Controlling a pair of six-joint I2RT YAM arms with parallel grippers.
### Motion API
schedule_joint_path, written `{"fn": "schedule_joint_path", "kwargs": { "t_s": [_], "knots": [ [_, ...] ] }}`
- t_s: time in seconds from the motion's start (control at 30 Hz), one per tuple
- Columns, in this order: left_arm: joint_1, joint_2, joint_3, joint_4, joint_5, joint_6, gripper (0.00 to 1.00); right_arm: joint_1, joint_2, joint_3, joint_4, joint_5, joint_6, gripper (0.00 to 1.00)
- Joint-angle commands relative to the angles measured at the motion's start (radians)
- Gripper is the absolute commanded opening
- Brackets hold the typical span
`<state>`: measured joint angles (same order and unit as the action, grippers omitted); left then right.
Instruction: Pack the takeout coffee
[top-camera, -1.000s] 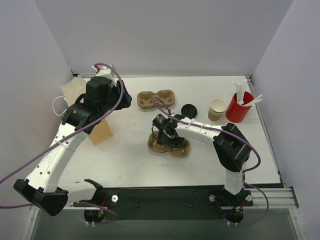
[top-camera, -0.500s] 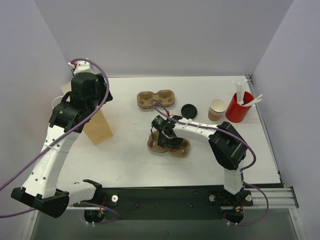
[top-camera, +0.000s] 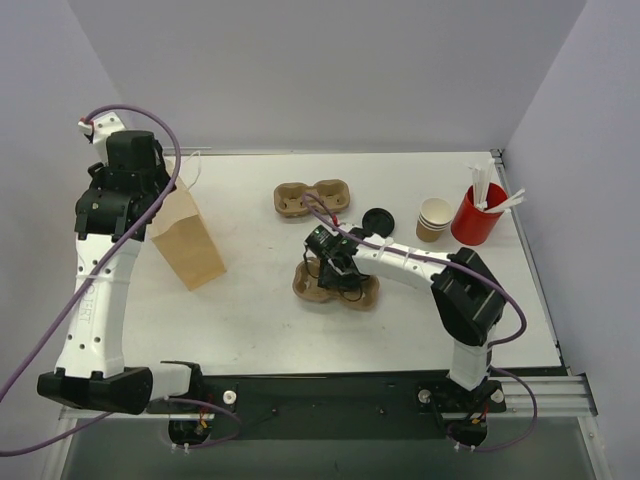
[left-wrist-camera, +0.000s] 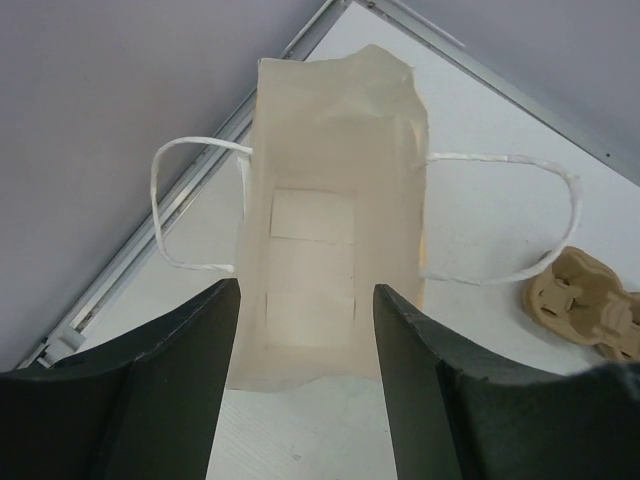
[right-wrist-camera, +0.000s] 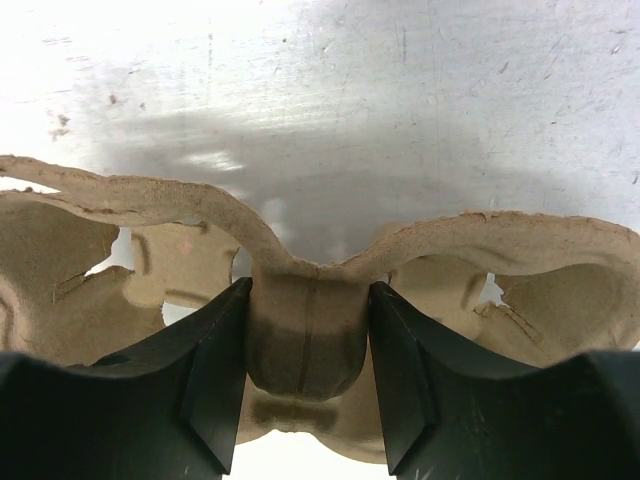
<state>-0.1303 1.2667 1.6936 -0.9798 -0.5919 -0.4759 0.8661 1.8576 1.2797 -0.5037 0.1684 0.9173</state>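
No separate tan-brown kraft cup shows. The round black lid (top-camera: 377, 220) lies flat on the table. My right gripper (right-wrist-camera: 308, 295) is shut on the middle post of a brown pulp cup carrier (right-wrist-camera: 305, 330), which rests on the table at mid table in the top view (top-camera: 337, 290). My left gripper (left-wrist-camera: 306, 288) is open and empty, held above the open mouth of a brown paper bag (left-wrist-camera: 320, 250) with white handles. The bag stands upright at the left in the top view (top-camera: 188, 243).
A second pulp carrier (top-camera: 312, 197) lies at the back middle, also in the left wrist view (left-wrist-camera: 585, 300). A stack of pale beige cups (top-camera: 433, 218) and a red cup with white sticks (top-camera: 478, 212) stand at the back right. Grey walls enclose the table.
My left arm has swung left and back, off the bag, which now stands mostly in view. My right gripper stays on the carrier, which has hardly moved.
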Motion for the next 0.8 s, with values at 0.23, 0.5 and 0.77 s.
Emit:
{"fn": "schedule_joint_path", "kwargs": {
  "t_s": [0.23, 0.5, 0.77],
  "knots": [
    [0.162, 0.114, 0.08, -0.068, -0.013, 0.066, 0.68, 0.008, -0.181, -0.019, -0.007, 0.033, -0.089, 0.42],
    [0.254, 0.226, 0.074, -0.027, 0.089, 0.083, 0.64, 0.007, -0.256, -0.016, -0.007, 0.034, -0.152, 0.42],
    [0.314, 0.298, 0.035, 0.016, 0.17, 0.1, 0.59, -0.012, -0.319, -0.02, -0.01, 0.029, -0.184, 0.43]
  ]
}}
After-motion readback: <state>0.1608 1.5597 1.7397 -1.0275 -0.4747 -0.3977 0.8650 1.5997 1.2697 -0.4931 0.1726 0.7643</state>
